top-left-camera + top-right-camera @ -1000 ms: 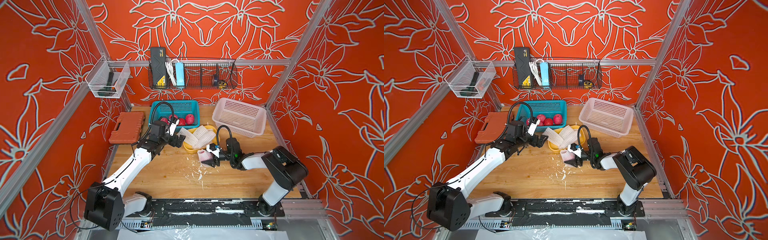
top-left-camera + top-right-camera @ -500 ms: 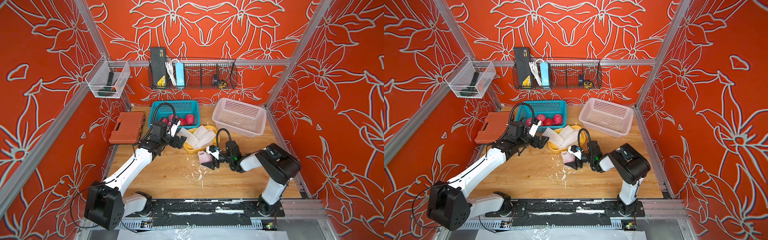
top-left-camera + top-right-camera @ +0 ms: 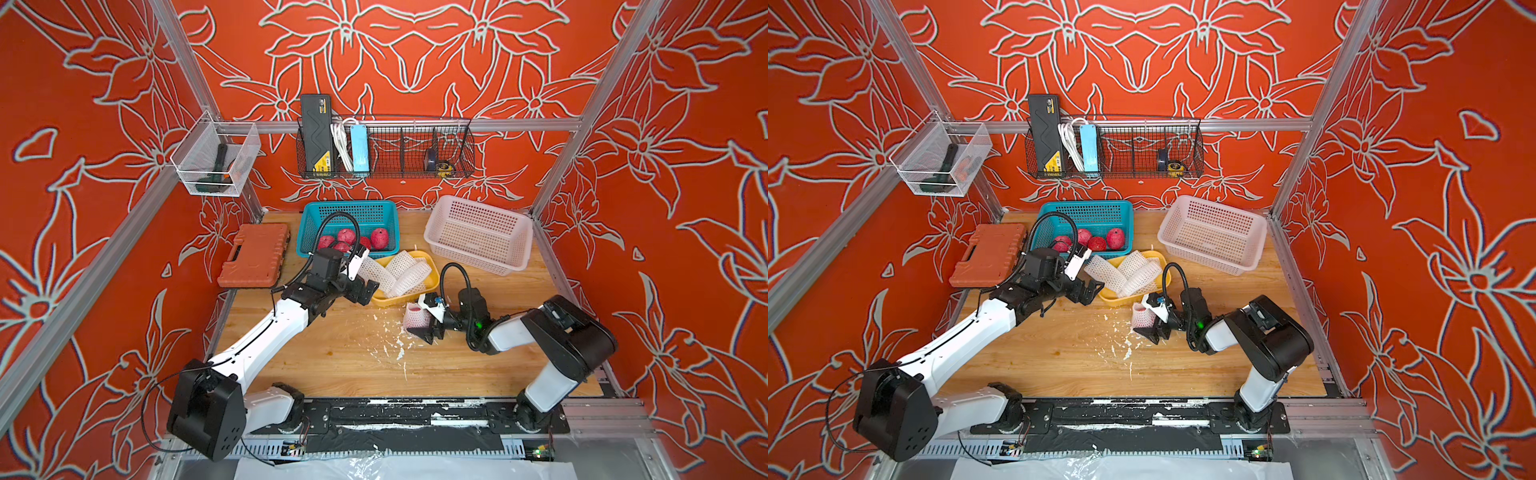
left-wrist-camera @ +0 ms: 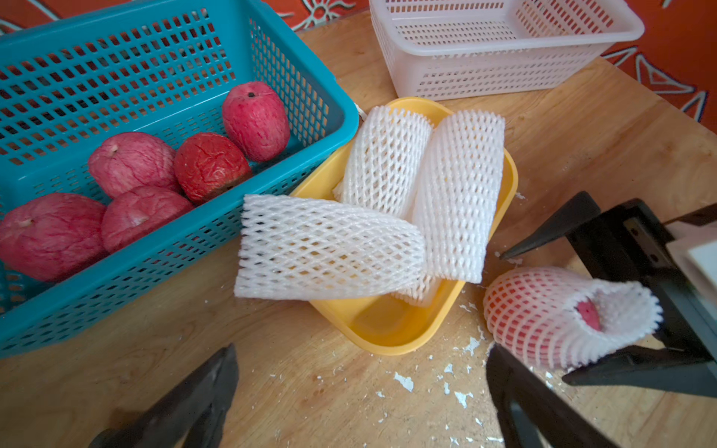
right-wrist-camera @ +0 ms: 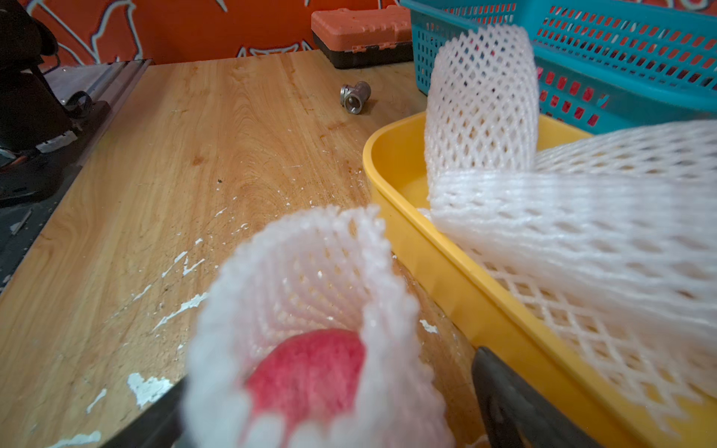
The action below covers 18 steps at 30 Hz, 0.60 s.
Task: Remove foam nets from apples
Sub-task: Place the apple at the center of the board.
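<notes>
Wooden and pale, the surface [image 3: 332, 365] carries one apple [image 4: 587, 312] lying just beside the yellow tray [image 4: 388, 341]. It is wrapped in a white foam net [image 4: 535, 306] whose loose open end faces the right arm. We see the right fingers [image 4: 562, 225] spread wide on either side of that open end. The one on the tray side is clear of the mesh and the one nearer the robot's base is right against it, so they do not pinch the net. The left fingers [image 4: 201, 395] stand wide apart too, with nothing between them, and hover over the surface near the tray. Three empty foam nets [image 4: 329, 248] lie crossed in the tray, one hanging over its rim toward the teal basket [image 4: 155, 267]. That basket holds five bare apples [image 4: 209, 166] with wrinkled red-pink skin. A white basket [image 4: 485, 73] stands behind the tray, and an orange tool case [image 3: 253, 253] sits beside the teal basket. White foam crumbs [image 3: 390, 347] are scattered in front of the netted apple. In the right wrist view, a small metal fitting [image 5: 355, 99] lies on the surface near the teal basket.
</notes>
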Tool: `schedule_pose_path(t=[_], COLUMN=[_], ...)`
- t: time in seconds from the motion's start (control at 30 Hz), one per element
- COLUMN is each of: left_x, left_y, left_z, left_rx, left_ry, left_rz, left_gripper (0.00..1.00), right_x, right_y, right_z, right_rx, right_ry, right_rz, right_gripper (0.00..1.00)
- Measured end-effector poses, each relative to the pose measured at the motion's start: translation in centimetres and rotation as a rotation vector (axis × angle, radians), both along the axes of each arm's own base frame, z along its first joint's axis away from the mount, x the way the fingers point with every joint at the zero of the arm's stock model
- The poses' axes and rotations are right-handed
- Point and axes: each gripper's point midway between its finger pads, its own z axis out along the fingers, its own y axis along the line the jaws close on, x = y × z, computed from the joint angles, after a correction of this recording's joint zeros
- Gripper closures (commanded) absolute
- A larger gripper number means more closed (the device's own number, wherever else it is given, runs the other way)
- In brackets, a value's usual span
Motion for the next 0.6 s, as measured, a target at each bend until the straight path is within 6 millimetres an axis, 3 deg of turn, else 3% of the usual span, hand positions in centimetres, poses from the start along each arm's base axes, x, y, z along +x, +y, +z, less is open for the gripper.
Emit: schedule_pose_path(t=[0.13,0.4,0.6], left_x=[-1.2,-5.4,-7.7], left_y=[-1.6,-5.4,-8.4], left_z=[-0.5,-2.8,-2.8], left_rx=[0.005,0.005,-0.011], left_ry=[0.003,0.044,0.02], left_rz=[-0.082,-0.305,-0.468], left_gripper=[0.02,0.07,0.13], right_x=[-0.2,-0.7,-1.2], right_y=[-0.3,-1.0,-1.3], right_z=[0.3,0.1,1.6], right_rx=[-0.02,-0.067,-0.085], right_ry=[-0.001,0.021,0.002], right_rz=[-0.006,-0.014,-0.001], right_gripper=[0.02,0.02,0.02])
